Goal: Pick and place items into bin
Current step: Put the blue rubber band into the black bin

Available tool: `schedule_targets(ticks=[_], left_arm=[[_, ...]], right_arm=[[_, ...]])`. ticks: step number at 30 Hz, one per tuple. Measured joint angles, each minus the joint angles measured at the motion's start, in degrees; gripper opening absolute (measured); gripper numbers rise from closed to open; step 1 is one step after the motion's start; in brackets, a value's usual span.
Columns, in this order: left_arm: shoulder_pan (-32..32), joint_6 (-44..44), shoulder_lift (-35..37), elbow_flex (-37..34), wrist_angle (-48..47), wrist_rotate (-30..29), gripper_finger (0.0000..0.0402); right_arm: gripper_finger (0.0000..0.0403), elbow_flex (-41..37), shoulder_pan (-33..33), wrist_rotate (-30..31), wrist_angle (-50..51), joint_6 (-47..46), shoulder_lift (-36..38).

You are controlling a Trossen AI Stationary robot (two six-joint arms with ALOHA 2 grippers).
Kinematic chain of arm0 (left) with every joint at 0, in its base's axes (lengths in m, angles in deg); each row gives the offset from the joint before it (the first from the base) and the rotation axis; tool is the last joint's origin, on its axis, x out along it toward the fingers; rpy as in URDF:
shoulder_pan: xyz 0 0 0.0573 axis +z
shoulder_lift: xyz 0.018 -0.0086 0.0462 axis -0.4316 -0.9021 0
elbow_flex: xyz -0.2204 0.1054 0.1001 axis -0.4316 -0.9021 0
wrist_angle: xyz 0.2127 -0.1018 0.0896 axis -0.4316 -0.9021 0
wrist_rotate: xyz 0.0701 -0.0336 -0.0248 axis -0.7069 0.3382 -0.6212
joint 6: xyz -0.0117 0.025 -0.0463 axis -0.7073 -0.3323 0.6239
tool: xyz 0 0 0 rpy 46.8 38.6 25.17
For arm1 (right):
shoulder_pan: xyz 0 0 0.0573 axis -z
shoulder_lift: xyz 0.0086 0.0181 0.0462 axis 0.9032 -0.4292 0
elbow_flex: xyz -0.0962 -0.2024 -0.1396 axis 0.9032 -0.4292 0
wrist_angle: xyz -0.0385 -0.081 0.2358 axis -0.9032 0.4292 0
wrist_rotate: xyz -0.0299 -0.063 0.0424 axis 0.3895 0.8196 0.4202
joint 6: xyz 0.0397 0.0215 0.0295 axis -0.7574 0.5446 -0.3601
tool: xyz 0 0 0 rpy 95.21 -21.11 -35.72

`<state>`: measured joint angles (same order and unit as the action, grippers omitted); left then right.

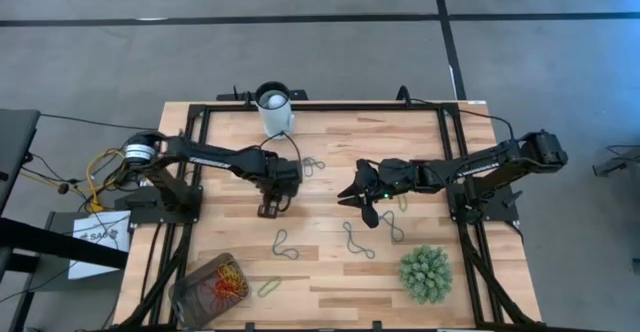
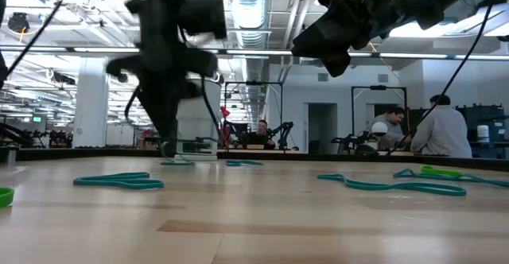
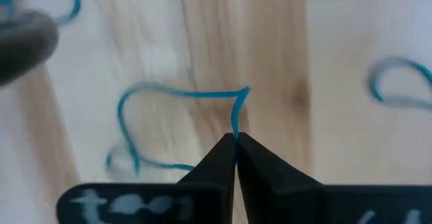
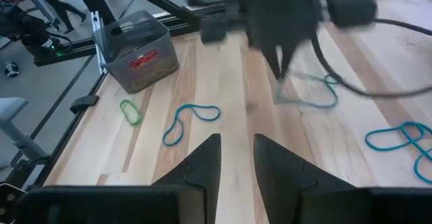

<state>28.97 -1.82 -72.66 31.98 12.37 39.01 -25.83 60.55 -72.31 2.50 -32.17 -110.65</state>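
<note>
Partly blurred: blue band (image 3: 177, 116) in left end effector (image 3: 235, 143).

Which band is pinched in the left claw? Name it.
The teal band under the left claw, whose tips are shut on one corner of its loop. The other bands lie untouched on the table.

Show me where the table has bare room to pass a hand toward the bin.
Bare wood runs between the left hand and the bin. Also bare: the table's front centre, between the green band and plant ball. Crowded: teal bands below the right hand.
</note>
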Motion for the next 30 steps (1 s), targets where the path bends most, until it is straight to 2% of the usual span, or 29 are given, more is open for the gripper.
schedule_targets(ticks=[5, 8, 11, 15, 20, 22, 25, 30], left_arm=[[-9.5, 10.5, 7.6, 7.1, -17.5, -0.2, 0.0000], [-17.5, 22.7, 11.6, 13.0, -27.2, 0.1, 0.0000], [-26.2, 36.8, 15.4, 18.3, -31.2, 2.7, 0.0000], [-38.4, 51.1, 19.1, 22.1, -29.8, 3.3, 0.0000], [-51.4, 65.9, 20.8, 21.7, -28.0, -4.2, 0.0000], [-56.0, 72.3, 20.8, 20.2, -27.2, -6.8, 0.0000], [-61.4, 79.8, 20.6, 16.4, -22.2, -6.6, 0.0000], [-67.2, 87.7, 19.3, 9.8, -12.8, -6.8, 0.0000]], right_arm=[[0.0082, 0.0, 0.0, 0.0, 0.0, 0.0, 0.0], [0.0082, 0.0, 0.0, 0.0, 0.0, 0.0, 0.0], [0.0082, 0.0, 0.0, 0.0, -0.2, 0.0, 0.0], [0.0082, 0.0, 0.0, 0.0, -0.1, 0.0, 0.0], [0.0082, 0.0, 0.0, 0.0, 0.2, 0.0, 0.0], [0.0082, 0.0, -0.1, 0.0, 0.3, 0.0, 0.0], [0.0082, 0.0, -0.1, 0.0, 0.3, 0.0, 0.0], [0.0082, 0.0, -0.1, 0.0, 0.9, 0.1, 0.0]])
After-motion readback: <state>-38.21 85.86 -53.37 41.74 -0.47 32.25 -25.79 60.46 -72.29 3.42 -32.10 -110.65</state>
